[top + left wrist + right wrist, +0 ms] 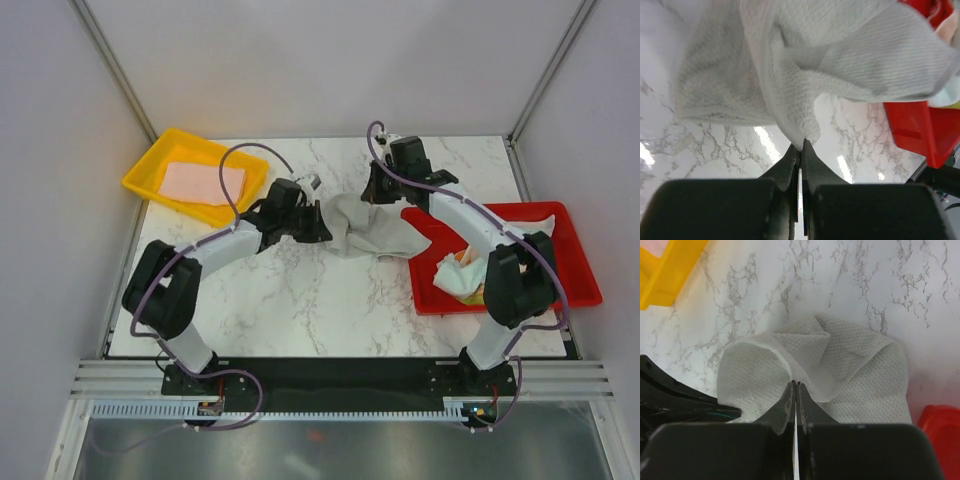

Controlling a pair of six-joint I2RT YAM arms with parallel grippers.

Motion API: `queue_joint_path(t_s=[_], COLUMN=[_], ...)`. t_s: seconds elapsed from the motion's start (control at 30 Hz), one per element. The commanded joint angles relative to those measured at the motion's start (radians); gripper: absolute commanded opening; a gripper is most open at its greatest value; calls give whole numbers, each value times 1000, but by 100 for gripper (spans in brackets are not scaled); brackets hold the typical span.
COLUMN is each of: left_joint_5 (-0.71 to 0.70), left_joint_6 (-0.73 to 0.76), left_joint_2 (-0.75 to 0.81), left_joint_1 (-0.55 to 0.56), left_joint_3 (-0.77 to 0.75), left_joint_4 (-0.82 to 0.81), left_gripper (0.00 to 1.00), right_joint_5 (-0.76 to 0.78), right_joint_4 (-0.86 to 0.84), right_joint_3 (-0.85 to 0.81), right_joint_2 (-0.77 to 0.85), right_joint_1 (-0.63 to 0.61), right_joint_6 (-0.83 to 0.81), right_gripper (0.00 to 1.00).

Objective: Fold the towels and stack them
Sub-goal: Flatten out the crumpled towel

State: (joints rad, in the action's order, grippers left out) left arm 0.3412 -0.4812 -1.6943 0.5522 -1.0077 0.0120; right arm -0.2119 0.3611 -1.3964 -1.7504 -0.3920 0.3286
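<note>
A grey towel (368, 228) hangs crumpled between the two arms over the middle of the marble table. My left gripper (322, 230) is shut on the grey towel's (840, 55) left edge, the cloth pinched at the fingertips (807, 146). My right gripper (378, 192) is shut on the same towel's (860, 375) far edge, its tips (790, 388) closed on a fold. A pale pink towel (203, 183) lies flat in the yellow tray (150, 170). More towels, cream with orange among them (462, 275), lie bunched in the red tray (575, 270).
The red tray (920, 130) sits just right of the hanging towel. The yellow tray (665, 270) stands at the far left of the table. Bare marble (310, 300) lies in front of the towel. Frame posts rise at the back corners.
</note>
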Motion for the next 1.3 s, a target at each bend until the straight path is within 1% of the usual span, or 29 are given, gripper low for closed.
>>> queue_joint_path(t_s=[0.0,0.03,0.07,0.13,0.17,0.2,0.23,0.27,0.33,0.37,0.43,0.47,0.53,0.57,0.63,0.67,0.73,0.83,0.87,0.93,0.97,1.0,1.03,1.13,1.17,1.2,1.23,1.27], left_joint_5=[-73,-82,-87,-79,-76,-76,-74,-70,-41,-12,18,59,113,171,212,261,266,225,191,150,103,85,75,107,108,108,110,107], left_joint_6=[160,194,211,258,276,292,326,338,372,377,382,383,382,369,351,346,334,360,372,414,424,438,443,454,429,415,402,376], left_joint_2=[159,182,233,284,306,344,360,375,430,455,525,547,609,623,648,651,650,630,601,556,509,480,449,329,311,273,251,231], left_joint_1=[3,3,3,3,3,3,3,3,5,5,6,6,6,6,6,6,6,6,6,5,5,2,-1,-3,-3,-3,-3,-3], left_joint_3=[-189,-244,-270,-319,-374,-405,-435,-498,-566,-580,-614,-620,-638,-643,-675,-684,-706,-700,-697,-701,-697,-694,-703,-726,-727,-727,-729,-733], left_joint_4=[228,305,345,405,477,511,554,615,681,700,729,746,753,750,753,752,752,767,778,813,815,818,832,852,844,838,835,830], left_gripper=[2,2,2,2,2,2,2,2,2,2,2,2,2,2,2,2,2,2,2,2,2,2,2,2,2,2,2,2], right_joint_5=[-11,-9,-4,5,8,25,32,26,3,-3,-24,-32,-70,-81,-125,-133,-136,-69,-14,17,52,65,69,-24,-50,-50,-25,1], right_joint_4=[-21,-17,-8,1,2,9,16,22,22,22,22,22,16,-5,-37,-59,-68,-67,-54,-45,-44,-45,-42,-36,-37,-42,-50,-75], right_joint_3=[-15,-13,-15,-18,-18,-22,-30,-38,-55,-68,-79,-84,-85,-72,-53,-44,-42,-35,-35,-41,-42,-42,-42,-33,-11,6,29,87], right_joint_2=[178,204,260,322,353,412,440,465,546,601,655,705,753,800,842,868,879,873,850,816,771,744,682,603,571,565,566,578], right_joint_1=[4,2,2,-13,-24,-34,-51,-56,-65,-68,-79,-82,-84,-82,-84,-84,-84,-84,-84,-84,-84,-82,-84,-84,-85,-102,-119,-161], right_joint_6=[-31,-45,-52,-80,-120,-132,-138,-145,-135,-122,-108,-100,-89,-77,-39,-25,1,-3,-8,-37,-45,-54,-68,-79,-66,-56,-51,-54], right_gripper=[0,0,0,0,0,0,0,0,0,0,0,0,0,0,0,0,0,0,0,0,0,0,0,0,2,9,20,26])
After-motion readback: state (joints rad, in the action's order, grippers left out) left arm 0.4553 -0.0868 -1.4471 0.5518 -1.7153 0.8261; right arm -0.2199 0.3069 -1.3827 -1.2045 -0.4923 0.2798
